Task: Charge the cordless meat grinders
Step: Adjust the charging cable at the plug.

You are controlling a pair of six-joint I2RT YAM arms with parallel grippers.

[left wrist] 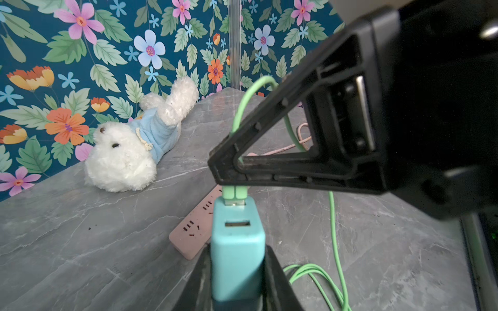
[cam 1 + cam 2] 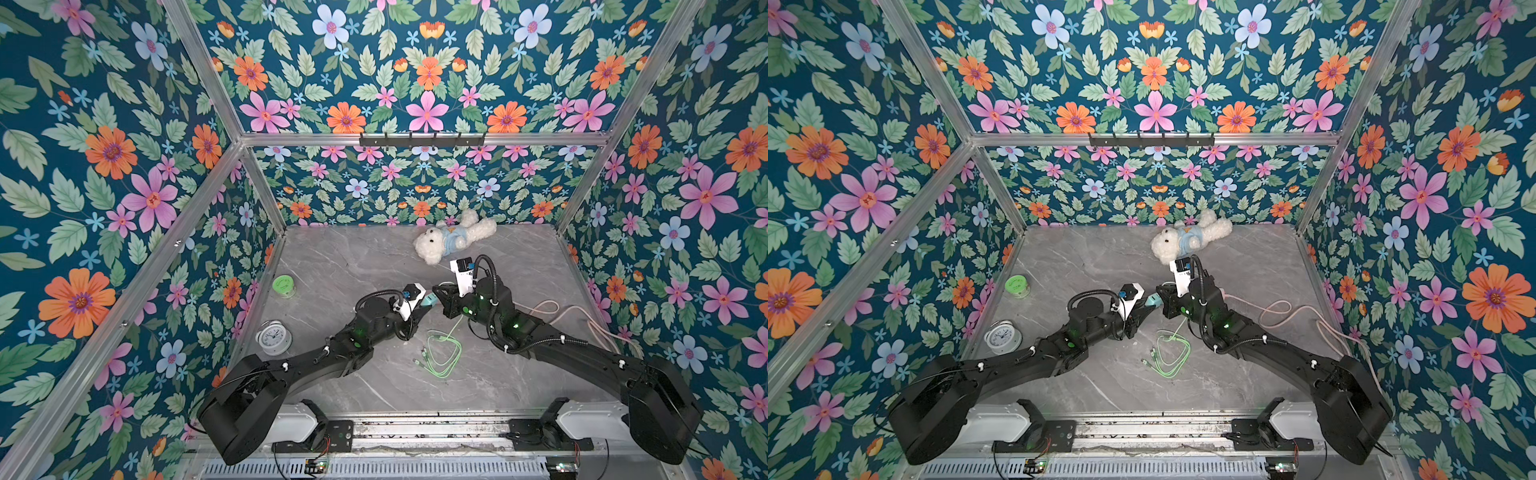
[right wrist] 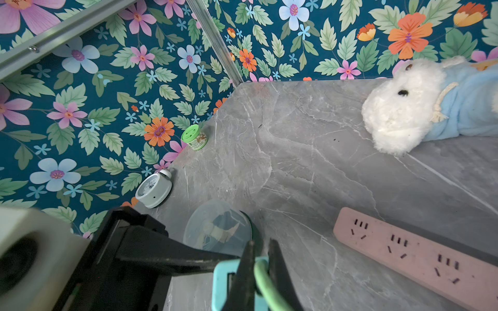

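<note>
Jaws clamped, my arms meet mid-table: left gripper point(image 1: 237, 280) on teal charger point(image 1: 237, 242), right gripper point(image 1: 227, 172) at its three o'clock pinching green plug point(image 1: 234, 191).

Walls of teal floral wallpaper point(image 2: 428, 83), edged by aluminium rails point(image 2: 291, 139), enclose an evenly lit, grey marble-patterned bench point(image 2: 353, 257).

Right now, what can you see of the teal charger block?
The teal charger block is a smooth, rounded plastic brick, held aloft by the left gripper. Its end face has two USB ports: one is empty, the other takes the green cable's plug, which is pinched by the right gripper and shows some metal.
</note>
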